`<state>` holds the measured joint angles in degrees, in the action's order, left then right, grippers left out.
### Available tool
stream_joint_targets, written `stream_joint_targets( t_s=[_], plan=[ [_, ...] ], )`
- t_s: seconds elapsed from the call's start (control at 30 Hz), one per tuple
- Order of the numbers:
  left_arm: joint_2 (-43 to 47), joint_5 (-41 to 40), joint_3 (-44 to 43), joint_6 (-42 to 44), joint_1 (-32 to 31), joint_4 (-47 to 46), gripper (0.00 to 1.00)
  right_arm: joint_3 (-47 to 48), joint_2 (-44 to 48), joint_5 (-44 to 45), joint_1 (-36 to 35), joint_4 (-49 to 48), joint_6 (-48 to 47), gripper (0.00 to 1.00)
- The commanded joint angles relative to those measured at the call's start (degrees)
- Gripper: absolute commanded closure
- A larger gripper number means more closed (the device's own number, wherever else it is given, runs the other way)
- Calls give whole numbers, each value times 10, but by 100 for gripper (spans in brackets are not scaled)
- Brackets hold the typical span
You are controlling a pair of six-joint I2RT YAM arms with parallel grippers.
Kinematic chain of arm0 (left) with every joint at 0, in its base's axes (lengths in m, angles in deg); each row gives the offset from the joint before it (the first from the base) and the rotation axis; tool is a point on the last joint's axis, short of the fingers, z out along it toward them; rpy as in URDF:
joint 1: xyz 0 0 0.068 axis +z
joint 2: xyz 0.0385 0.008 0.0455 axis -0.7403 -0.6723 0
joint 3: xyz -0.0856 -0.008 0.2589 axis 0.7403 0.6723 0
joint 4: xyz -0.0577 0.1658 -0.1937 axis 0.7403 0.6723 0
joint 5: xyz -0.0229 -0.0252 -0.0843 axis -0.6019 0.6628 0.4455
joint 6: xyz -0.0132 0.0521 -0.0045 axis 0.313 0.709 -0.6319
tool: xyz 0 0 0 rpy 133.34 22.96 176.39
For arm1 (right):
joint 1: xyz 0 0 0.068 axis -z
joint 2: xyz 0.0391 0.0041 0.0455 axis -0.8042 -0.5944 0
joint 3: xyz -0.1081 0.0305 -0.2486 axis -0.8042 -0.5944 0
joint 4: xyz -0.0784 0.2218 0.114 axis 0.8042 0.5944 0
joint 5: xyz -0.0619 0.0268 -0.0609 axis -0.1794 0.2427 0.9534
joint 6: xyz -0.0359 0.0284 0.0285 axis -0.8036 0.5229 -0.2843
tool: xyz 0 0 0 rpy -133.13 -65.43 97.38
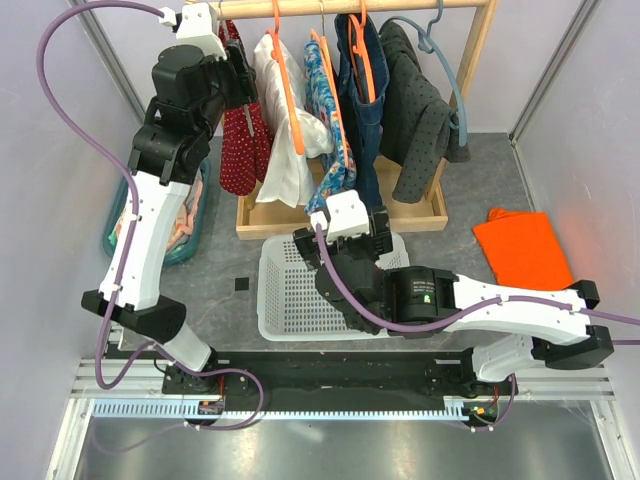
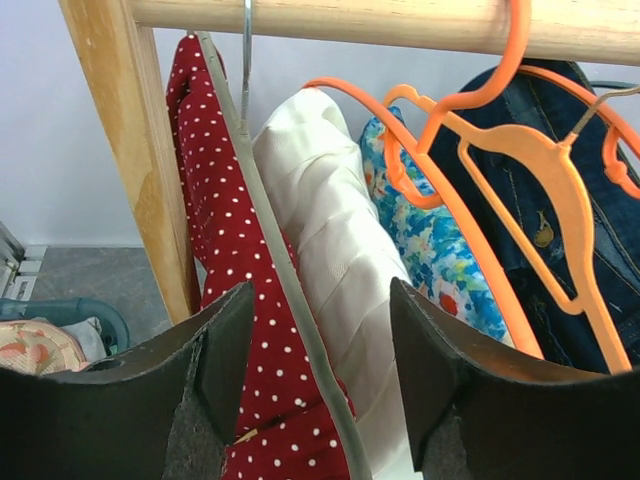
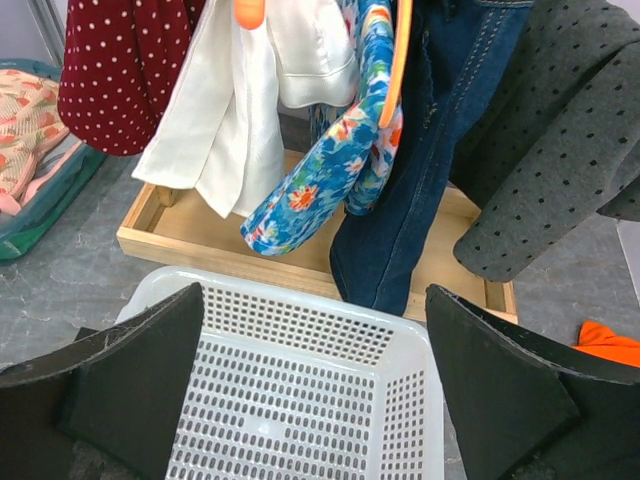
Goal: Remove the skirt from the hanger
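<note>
We see two arms built alike, white shells over black joints: the left arm (image 1: 150, 230) at the left of the frame, the right arm (image 1: 500, 305) at lower right, with a small green mark. A purple cable (image 1: 58, 110) trails each. The fingers (image 2: 225, 370) are matte black, broad and wedge-shaped.
</note>
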<state>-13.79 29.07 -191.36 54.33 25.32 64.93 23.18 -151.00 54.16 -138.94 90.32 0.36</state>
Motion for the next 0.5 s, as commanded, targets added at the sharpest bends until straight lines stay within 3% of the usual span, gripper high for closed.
stream_joint_targets(
  t_s=[0.0,0.33,0.47],
  plan=[
    [-14,-37,-8,-15,-2,-26,33,-8,32,3,-4,0,22,2],
    [-55,-73,-23,4,-2,-42,29,-19,44,1,-3,1,37,2],
    [-64,-78,-26,12,0,-47,40,-19,48,0,-3,0,39,2]
  ],
)
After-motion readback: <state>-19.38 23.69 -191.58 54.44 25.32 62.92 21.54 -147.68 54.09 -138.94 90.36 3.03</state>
